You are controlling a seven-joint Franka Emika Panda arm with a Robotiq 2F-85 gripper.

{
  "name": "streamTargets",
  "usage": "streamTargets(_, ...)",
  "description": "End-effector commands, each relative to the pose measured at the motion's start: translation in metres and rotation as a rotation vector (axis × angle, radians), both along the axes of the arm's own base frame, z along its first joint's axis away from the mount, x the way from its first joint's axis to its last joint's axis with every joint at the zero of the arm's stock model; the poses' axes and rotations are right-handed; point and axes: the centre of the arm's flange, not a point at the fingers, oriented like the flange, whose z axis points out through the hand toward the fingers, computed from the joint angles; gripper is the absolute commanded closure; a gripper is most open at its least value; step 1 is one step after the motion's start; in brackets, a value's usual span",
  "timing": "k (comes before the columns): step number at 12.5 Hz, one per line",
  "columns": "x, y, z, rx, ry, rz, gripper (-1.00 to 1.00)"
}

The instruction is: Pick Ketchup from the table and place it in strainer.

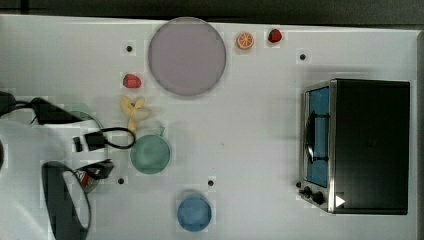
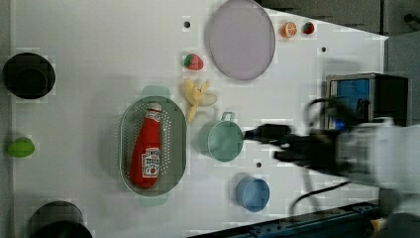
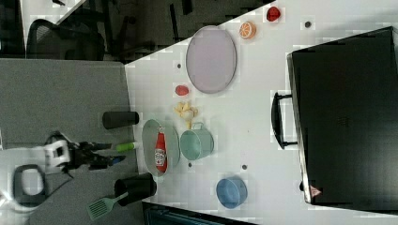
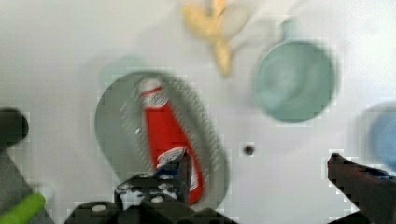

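Lying: Ketchup (image 2: 147, 151) flat inside strainer (image 2: 176, 130), cap toward banana peel (image 2: 197, 97).
Pincer: gripper (image 4: 261, 172) wide, empty, raised clear of strainer.
Beside strainer: green cup (image 2: 225, 140), then blue cup (image 2: 252, 194).

Ketchup (image 2: 146, 151) inside strainer (image 2: 174, 144), cup (image 2: 224, 141) just beside, at the left view's middle
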Motion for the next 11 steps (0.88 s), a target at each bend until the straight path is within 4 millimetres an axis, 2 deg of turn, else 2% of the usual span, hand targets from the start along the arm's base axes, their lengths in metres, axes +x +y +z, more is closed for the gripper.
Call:
streamTargets(1, 0.037, -0.111, 0.039, 0.030, 0.018, -0.141, -1.00)
streamTargets(3, 0.044, -0.174, 0.067, 0.042, -0.020, -0.247, -1.00)
streamTargets(6, 0.042, -0.240, 0.071, -0.004, -0.005, -0.301, -1.00)
streamTargets(8, 0.044, -0.264, 0.077, -0.080, -0.025, -0.318, -1.00)
streamTargets(11, 0.050, -0.264, 0.088, -0.097, -0.046, -0.311, -1.00)
